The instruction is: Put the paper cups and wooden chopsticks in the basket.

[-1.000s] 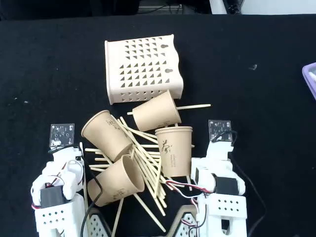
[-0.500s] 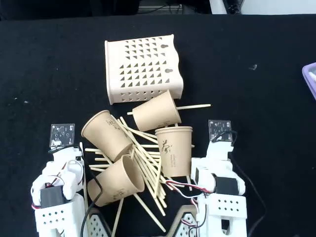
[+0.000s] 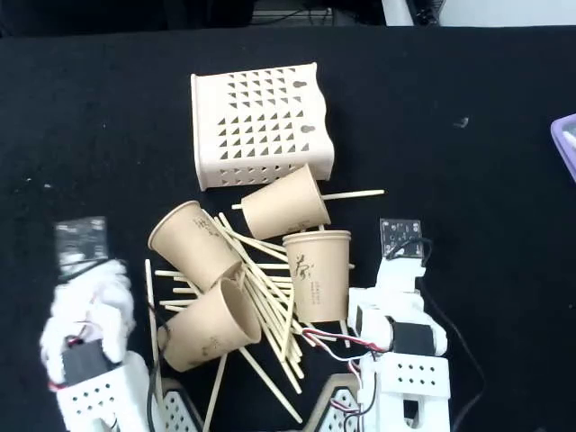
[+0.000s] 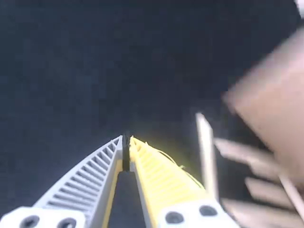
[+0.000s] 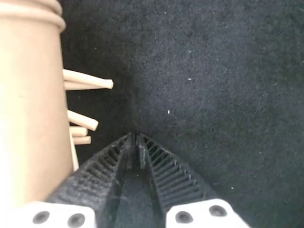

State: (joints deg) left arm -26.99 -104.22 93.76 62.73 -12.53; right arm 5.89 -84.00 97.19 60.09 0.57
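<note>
You are looking at four paper cups [image 3: 317, 274] lying on their sides in the middle of the table, tangled with a loose heap of wooden chopsticks [image 3: 265, 301]. From the heap's centre:

- **10 o'clock:** one cup is lying with its mouth open toward 10.
- **12 o'clock:** one cup is lying across a chopstick that is sticking out toward 3.
- **2 o'clock:** one cup is lying with its rim pointing to 12.
- **8 o'clock:** one cup is resting on the sticks, mouth toward 2.

Most chopsticks are half buried under the cups, so you cannot count them.

The basket [image 3: 261, 126] is lying at 12 o'clock, perforated wall up and its opening hidden. The 12 o'clock cup's rim is sitting right against the basket's near edge, and you cannot tell whether they are touching.

The left arm [image 3: 85, 333] is sitting at 8 o'clock, smeared and hard to make out. In its wrist view the left gripper [image 4: 126, 138] is hovering over the black cloth [image 3: 468, 180] with its fingertips pressed together on nothing, near a chopstick end and a cup.

The right arm [image 3: 400, 333] is sitting at 4 o'clock. The right gripper [image 5: 134, 137] is also holding its fingertips together, empty, just beside the 2 o'clock cup's wall, with stick ends poking out from behind the cup.

A purple container [image 3: 565, 139] is being cut off by the frame at 3 o'clock.
</note>
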